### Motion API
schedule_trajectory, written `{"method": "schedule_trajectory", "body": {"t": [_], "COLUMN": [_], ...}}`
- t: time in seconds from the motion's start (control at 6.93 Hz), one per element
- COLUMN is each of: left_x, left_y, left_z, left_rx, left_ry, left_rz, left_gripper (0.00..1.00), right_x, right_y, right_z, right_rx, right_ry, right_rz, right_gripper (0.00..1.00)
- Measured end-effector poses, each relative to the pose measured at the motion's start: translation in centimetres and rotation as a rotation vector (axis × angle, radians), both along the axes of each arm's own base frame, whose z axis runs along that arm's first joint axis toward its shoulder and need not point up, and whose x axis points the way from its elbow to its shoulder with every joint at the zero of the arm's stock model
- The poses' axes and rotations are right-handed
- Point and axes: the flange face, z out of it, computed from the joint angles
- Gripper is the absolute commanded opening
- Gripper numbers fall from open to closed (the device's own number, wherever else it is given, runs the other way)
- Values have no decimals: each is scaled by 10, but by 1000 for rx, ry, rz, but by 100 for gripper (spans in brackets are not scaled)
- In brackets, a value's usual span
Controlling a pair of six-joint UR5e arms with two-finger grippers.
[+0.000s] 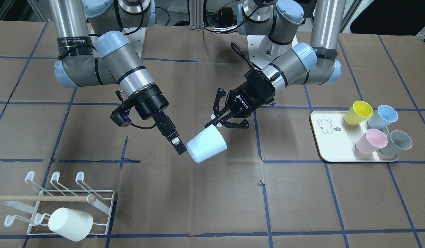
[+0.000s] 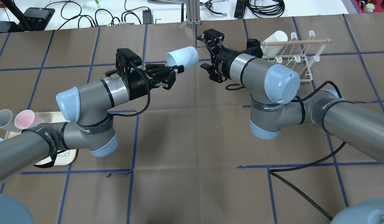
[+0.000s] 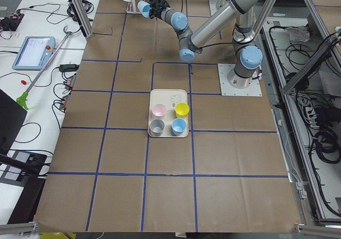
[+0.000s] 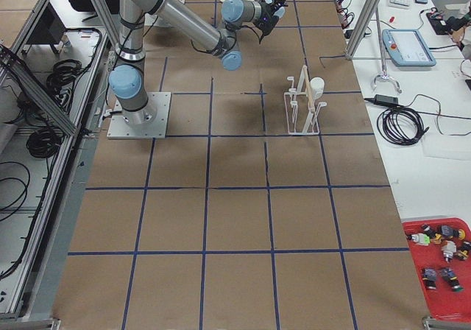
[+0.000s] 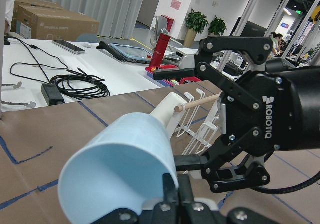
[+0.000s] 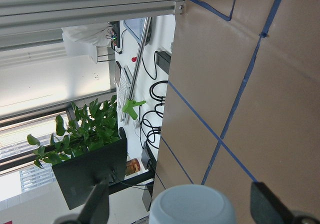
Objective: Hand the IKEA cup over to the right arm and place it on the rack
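A light blue cup point(image 1: 207, 146) hangs in mid-air over the middle of the table, tilted on its side. My left gripper point(image 2: 177, 69) is shut on its rim; the left wrist view shows the cup point(image 5: 120, 169) right in front of my fingers. My right gripper point(image 2: 200, 52) is open, with one finger on each side of the cup's closed base and a gap on both sides. The right wrist view shows the base point(image 6: 192, 206) between the two spread fingers point(image 6: 265, 206). The white wire rack point(image 1: 105, 199) with its wooden dowel point(image 1: 43, 198) stands beyond the right arm.
A white cup point(image 1: 71, 224) lies on the rack's prongs. A cream tray point(image 1: 333, 144) on my left side holds yellow point(image 1: 358, 113), blue point(image 1: 383, 117), pink point(image 1: 371, 141) and grey point(image 1: 396, 143) cups. Blue tape lines cross the brown table cover.
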Motion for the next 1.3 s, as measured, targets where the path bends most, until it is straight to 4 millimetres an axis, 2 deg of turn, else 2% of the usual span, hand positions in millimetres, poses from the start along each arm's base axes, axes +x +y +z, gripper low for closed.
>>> {"method": "schedule_trajectory", "body": {"t": [0.87, 1.3], "left_x": [0, 0], "left_y": [0, 1], "left_z": [1, 4], "left_rx": [10, 19], "left_ry": [8, 16], "left_rz": [5, 11], "left_gripper": [0, 0], "right_x": [21, 29], "right_y": [2, 1], "right_z": [-2, -10], "right_rx": [5, 17], "right_ry": [7, 12], "right_rz": [21, 29], "right_gripper": [98, 98]}}
